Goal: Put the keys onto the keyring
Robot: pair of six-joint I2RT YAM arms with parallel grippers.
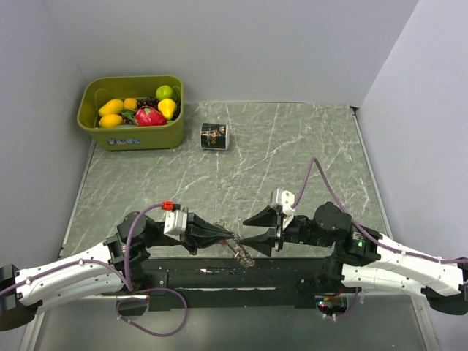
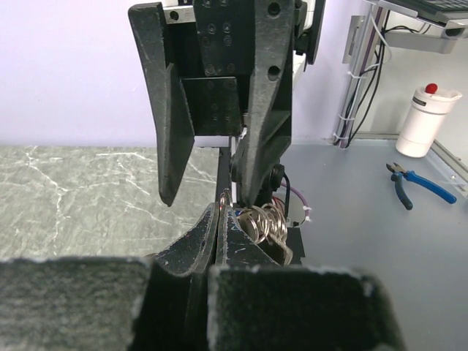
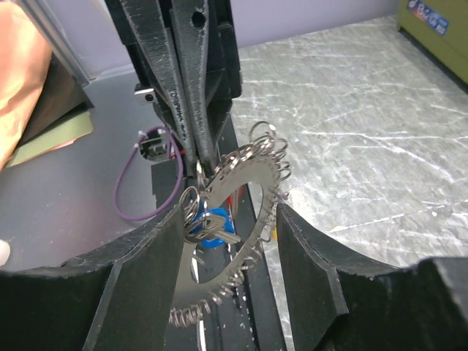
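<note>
1. Silver keyring (image 3: pixel 241 164) hangs between the two arms over the table's (image 1: pixel 292 146) near edge. The left gripper (image 3: pixel 197 157) pinches its rim, jaws closed on the metal.
2. The right gripper (image 1: pixel 254 230) faces it with jaws spread, one finger on each side of the ring. It carries nothing and touches nothing visible.
3. A blue key (image 3: pixel 212 223) and a plain silver one show through the ring's opening. Whether either is threaded cannot be told.
4. Judged step: taking a key at the ring to work it onto the wire.
5. To do it well, close the right jaws on the key's flat head, not on the ring.
6. The left grip must be firm, or the ring may swing; its fringe could snag a finger.
</note>
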